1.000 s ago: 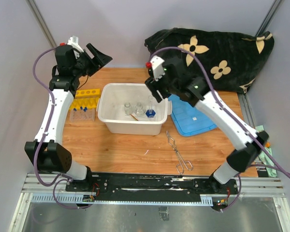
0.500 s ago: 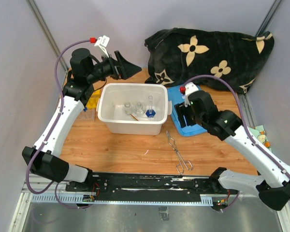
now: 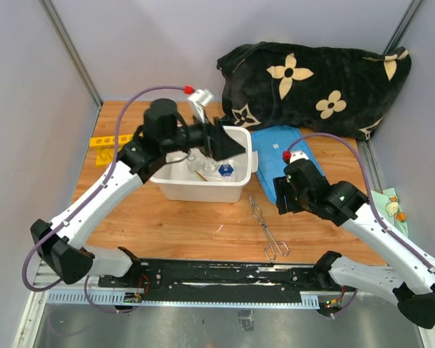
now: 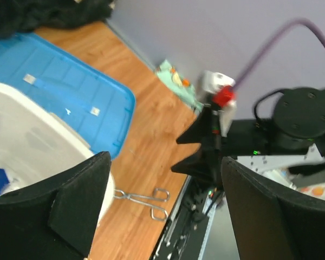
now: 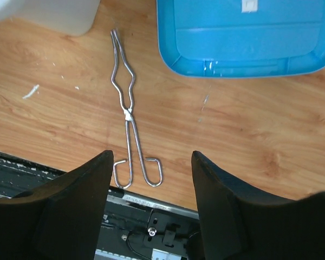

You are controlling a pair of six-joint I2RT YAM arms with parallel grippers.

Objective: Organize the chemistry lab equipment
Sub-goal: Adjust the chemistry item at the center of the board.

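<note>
Several small clear glass flasks (image 3: 201, 165) and a glass cylinder with a blue base (image 3: 226, 172) stand inside the white tub (image 3: 167, 187). The yellow tube rack (image 3: 110, 138) lies at the back left. Metal tongs (image 3: 267, 229) lie flat on the wood in front of the tub, also seen as tongs (image 5: 128, 111) and tongs (image 4: 138, 196). My left gripper (image 3: 228, 145) hovers open over the tub's right half, empty (image 4: 162, 211). My right gripper (image 3: 281, 197) hangs open above the wood just right of the tongs; its gripper (image 5: 151, 206) is empty, with the tong handles lying between the fingers' line of sight.
The blue lid (image 3: 274, 148) lies flat right of the tub, under the right arm, also seen as the lid (image 5: 244, 38). A black cloth with cream flowers (image 3: 312, 80) is heaped at the back right. The black rail (image 3: 225, 274) runs along the near edge.
My left arm swung from the back left by the rack to above the tub. My right arm drew back from the tub, over the blue lid, toward the tongs.
</note>
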